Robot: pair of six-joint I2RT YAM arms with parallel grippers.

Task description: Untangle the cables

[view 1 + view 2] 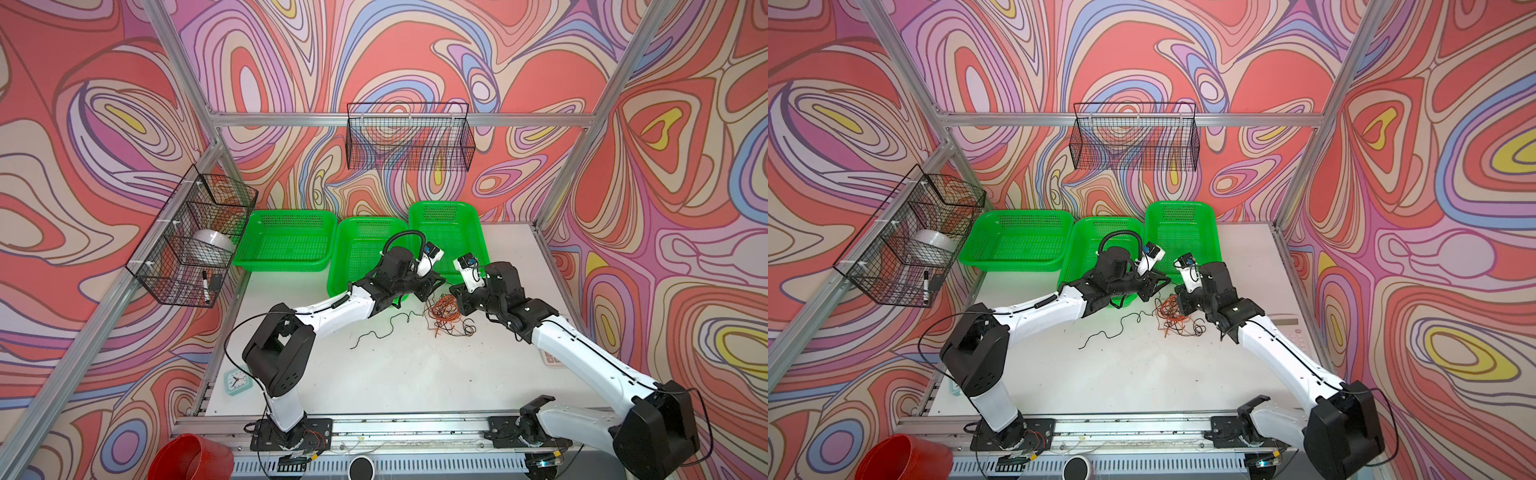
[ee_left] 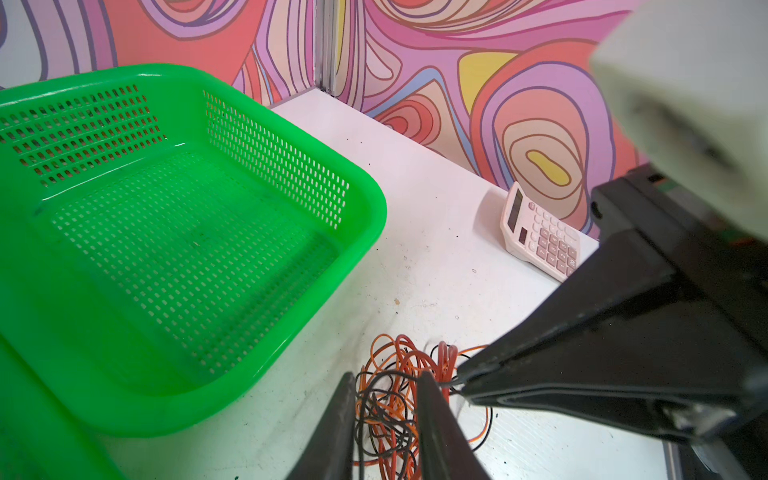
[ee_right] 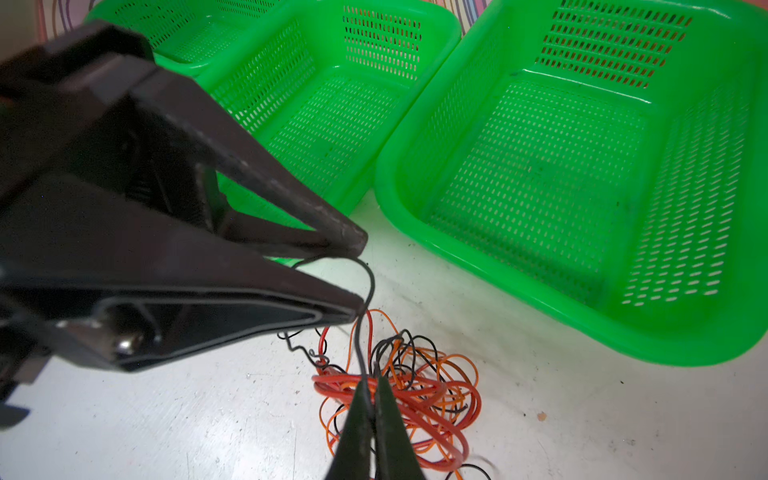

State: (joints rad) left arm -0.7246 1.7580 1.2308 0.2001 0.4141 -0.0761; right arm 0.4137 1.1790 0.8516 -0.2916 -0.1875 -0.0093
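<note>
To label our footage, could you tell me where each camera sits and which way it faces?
Both top views: high at the front, looking down on the table; left arm and right arm show.
Left wrist: on the left arm, facing a green basket and calculator; left gripper shows.
Right wrist: on the right arm, facing the green baskets; right gripper pinches the black cable.
Shared: both wrist views see the cables.

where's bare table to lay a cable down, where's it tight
Bare: the table's wide front, nearer than the cable tangle, and right of the three green baskets. Tight: at that tangle, where left gripper and right gripper meet; black cable trails leftward.
</note>
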